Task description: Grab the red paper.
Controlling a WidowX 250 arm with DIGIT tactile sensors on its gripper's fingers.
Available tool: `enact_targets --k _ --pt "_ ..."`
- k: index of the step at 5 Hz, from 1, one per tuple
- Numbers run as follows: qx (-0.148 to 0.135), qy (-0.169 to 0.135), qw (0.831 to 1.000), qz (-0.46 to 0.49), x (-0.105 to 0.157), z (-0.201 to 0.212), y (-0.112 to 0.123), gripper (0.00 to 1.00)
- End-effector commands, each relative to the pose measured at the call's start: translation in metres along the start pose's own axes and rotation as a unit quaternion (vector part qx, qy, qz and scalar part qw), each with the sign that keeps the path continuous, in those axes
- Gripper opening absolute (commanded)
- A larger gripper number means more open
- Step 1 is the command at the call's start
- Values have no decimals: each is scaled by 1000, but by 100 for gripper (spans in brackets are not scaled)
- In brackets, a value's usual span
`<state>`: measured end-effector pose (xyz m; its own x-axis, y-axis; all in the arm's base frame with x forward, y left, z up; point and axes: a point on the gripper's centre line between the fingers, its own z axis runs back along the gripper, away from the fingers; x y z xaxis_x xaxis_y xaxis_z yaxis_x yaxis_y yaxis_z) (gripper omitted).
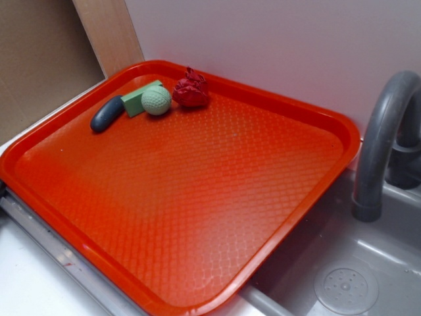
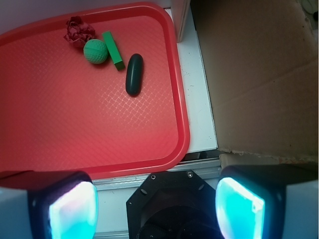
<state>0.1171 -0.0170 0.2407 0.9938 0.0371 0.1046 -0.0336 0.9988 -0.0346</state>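
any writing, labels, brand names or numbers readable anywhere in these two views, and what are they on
None can be read in either view.
The red paper, green golf ball, green block and dark oblong piece show no print.
The tray has only a diamond texture.
The cardboard and faucet look blank.

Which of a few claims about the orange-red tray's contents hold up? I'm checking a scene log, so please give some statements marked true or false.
1. The crumpled dark red paper wad lies near the rim of the orange-red plastic tray. True.
2. The green dimpled golf ball sits between the wad and the green rectangular block. True.
3. The gripper is shut on the wad. False: its fingers are apart, empty, off the tray's edge.
4. The dark oblong capsule-shaped object lies in the grey sink. False: it is on the tray.
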Motion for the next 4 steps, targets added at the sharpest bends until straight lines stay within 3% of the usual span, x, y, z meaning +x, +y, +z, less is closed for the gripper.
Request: enact_targets --k 1,3,4 --pt "0 0 1000 0 0 0 0 100" --pt "1 -5 1000 7 -12 6 -3 100" --pt "12 -36 999 -11 14 -4 -16 100"
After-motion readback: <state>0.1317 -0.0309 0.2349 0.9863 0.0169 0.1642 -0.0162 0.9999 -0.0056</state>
